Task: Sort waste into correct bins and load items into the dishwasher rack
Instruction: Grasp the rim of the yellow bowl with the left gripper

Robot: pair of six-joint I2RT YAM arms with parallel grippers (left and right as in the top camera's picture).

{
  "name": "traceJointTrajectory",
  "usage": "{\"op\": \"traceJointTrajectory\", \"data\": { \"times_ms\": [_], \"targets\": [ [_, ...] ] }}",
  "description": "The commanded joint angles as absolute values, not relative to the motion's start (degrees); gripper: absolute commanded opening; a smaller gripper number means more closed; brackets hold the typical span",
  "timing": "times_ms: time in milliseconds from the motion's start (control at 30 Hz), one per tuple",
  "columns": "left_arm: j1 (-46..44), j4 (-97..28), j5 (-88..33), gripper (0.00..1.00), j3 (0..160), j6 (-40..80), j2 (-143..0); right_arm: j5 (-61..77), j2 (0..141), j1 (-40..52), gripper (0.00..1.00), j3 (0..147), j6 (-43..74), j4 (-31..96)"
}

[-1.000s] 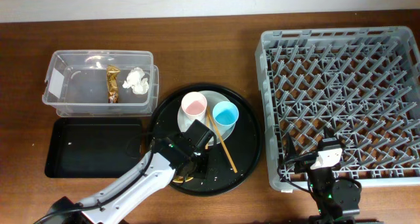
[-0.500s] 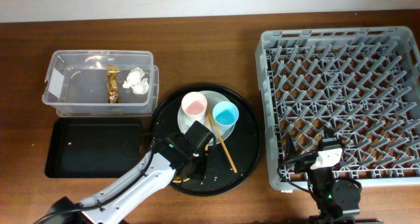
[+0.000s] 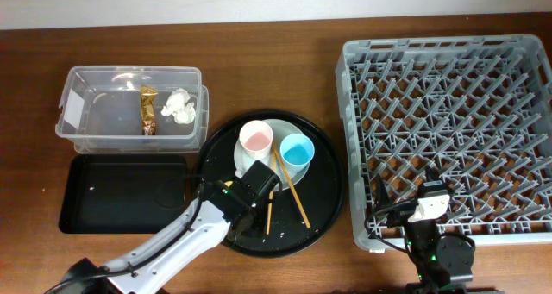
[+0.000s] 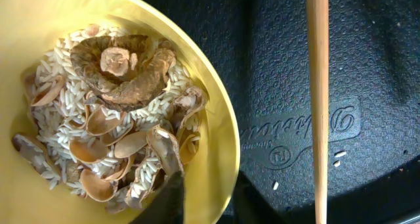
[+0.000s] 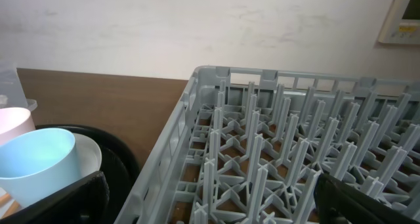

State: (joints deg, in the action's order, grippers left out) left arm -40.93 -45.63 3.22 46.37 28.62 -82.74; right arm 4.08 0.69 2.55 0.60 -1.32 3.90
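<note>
The yellow bowl (image 4: 26, 27) looks stiff, light and smooth. It holds loose rice and shells (image 4: 118, 119) that would spill if tipped, so pinch the rim and keep it level. It sits near-left on the round black tray (image 4: 367, 66). The left hand (image 4: 210, 201) straddles its rim, one finger inside, one outside; I cannot tell whether it is clamped. The right hand (image 5: 210, 204) is spread wide by the rack (image 5: 275, 119).

Left arm (image 3: 177, 235) — white link, black joints, green light, right arm (image 3: 437, 247) black, white wrist block.
</note>
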Motion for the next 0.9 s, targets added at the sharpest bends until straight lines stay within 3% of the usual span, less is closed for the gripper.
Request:
{"op": "traceJointTrajectory", "data": {
  "times_ms": [0, 200, 400, 533, 733, 867],
  "targets": [
    [-41.0, -45.7, 2.8, 0.22, 45.8, 29.1, -83.0, 3.8, 0.4, 2.2, 0.98, 0.3, -1.2, 4.2],
    [-41.0, -45.5, 2.8, 0.15, 45.8, 29.1, -83.0, 3.8, 0.4, 2.2, 0.98, 0.3, -1.2, 4.2],
    [-41.0, -45.5, 2.8, 0.14, 45.8, 29.1, -83.0, 3.8, 0.4, 2.2, 0.98, 0.3, -1.2, 4.2],
    [-41.0, -45.3, 2.8, 0.01, 45.8, 29.1, -83.0, 3.8, 0.4, 2.2, 0.98, 0.3, -1.2, 4.2],
    [-41.0, -46.2, 3.1, 0.01, 47.1, 29.1, -83.0, 3.8, 0.4, 2.2, 0.98, 0.3, -1.2, 4.2],
    [-41.0, -54.4, 9.8, 0.01, 55.8, 29.0, -83.0, 3.8, 0.4, 2.2, 0.98, 0.3, -1.2, 4.2]
  ]
}}
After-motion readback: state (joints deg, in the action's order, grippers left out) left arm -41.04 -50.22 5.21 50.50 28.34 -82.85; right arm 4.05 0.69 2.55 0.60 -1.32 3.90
